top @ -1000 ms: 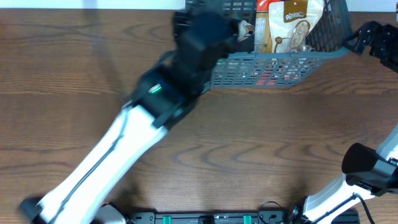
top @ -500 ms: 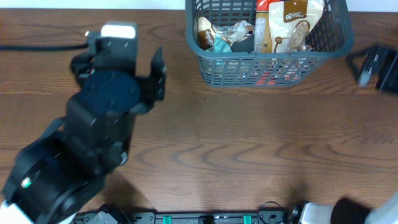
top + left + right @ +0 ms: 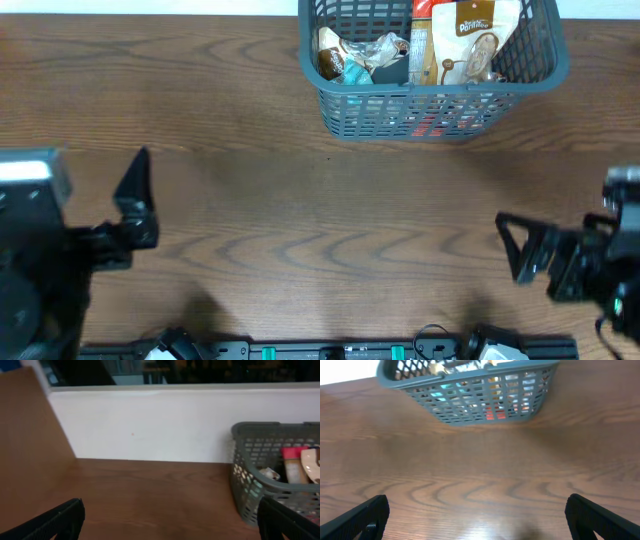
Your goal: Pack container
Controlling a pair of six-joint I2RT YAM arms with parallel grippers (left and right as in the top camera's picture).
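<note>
The container, a dark grey-blue slatted basket, stands at the back of the table, right of centre. Inside it lie small snack packets on the left and a tall orange-and-white bag on the right. My left gripper is high above the table's front left, far from the basket. It is open and empty, with the basket at the right edge of its view. My right gripper is at the front right, open with nothing between its fingers. It faces the basket across bare wood.
A white wall runs behind the table's back edge. The brown wooden tabletop stretches between both grippers and the basket. A black rail lies along the front edge.
My left arm has pulled back from the basket to the front left, its jaws opening wider. My right arm has moved from beside the basket's right end down to the front right.
</note>
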